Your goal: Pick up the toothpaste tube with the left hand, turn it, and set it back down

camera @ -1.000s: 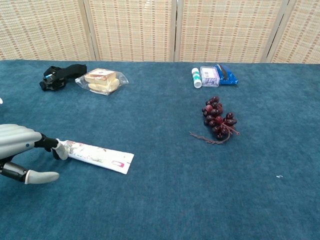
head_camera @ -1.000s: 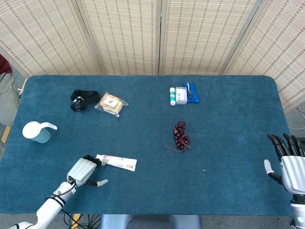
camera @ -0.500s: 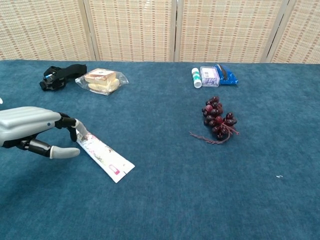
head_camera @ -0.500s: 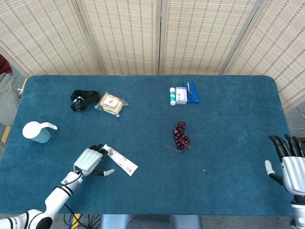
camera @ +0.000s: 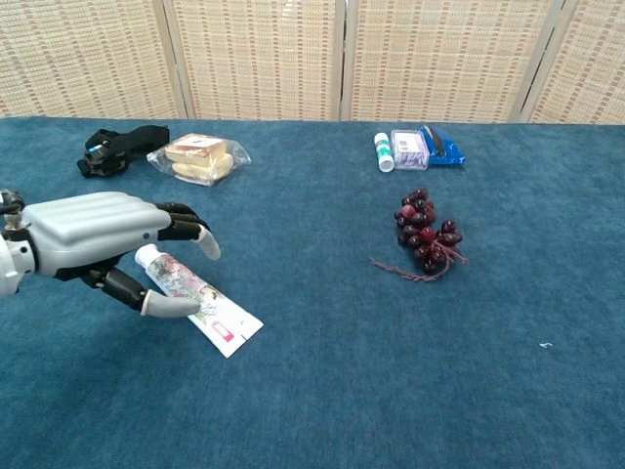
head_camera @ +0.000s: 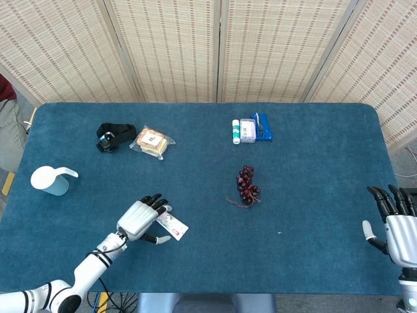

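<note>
The toothpaste tube (head_camera: 174,225) (camera: 220,318) lies flat on the blue table, slanted, with its white cap end under my left hand (head_camera: 140,220) (camera: 98,234). That hand hovers over the cap end with its fingers (camera: 190,234) spread past the far side and its thumb against the near side. I see no closed grip on the tube. My right hand (head_camera: 397,225) stays at the table's right front edge, fingers apart and holding nothing; the chest view does not show it.
A bunch of dark grapes (head_camera: 247,184) (camera: 426,233) lies mid-table. A wrapped sandwich (head_camera: 152,141) and a black strap (head_camera: 115,135) sit at the back left. A white and pale blue jug stands at the left edge. Small toiletries (head_camera: 251,130) lie at the back centre.
The tube has swung from nearly crosswise to a steep slant, cap end toward the back. My left hand has moved right and now covers that cap end. The right hand barely moved.
</note>
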